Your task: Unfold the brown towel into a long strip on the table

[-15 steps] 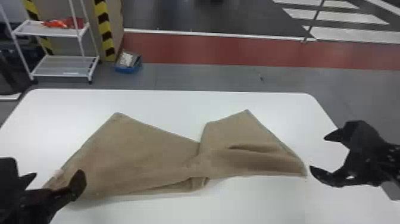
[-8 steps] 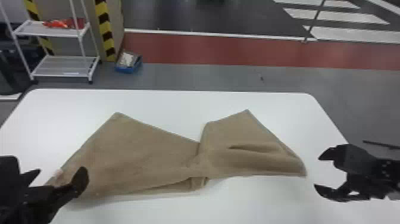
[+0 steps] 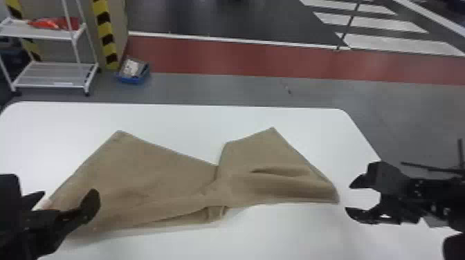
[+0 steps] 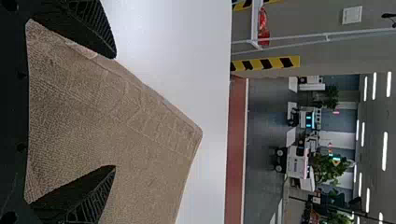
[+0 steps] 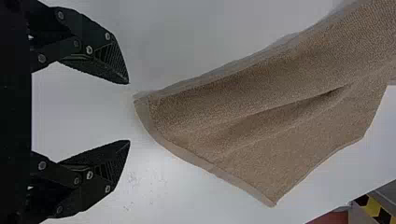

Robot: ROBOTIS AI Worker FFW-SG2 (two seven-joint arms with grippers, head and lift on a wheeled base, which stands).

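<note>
Head view: from the near side of the brown towel [image 3: 145, 173], high above; faces forward and down, farthest of three, whole length roughly central. Left wrist view: turned sideways, close over the towel's left part; faces forward past its far-left corner. Right wrist view: turned sideways, close off the towel's right end; faces down and leftward along it. Overlap, head and left wrist: far-left corner; head and right wrist: right part.
</note>
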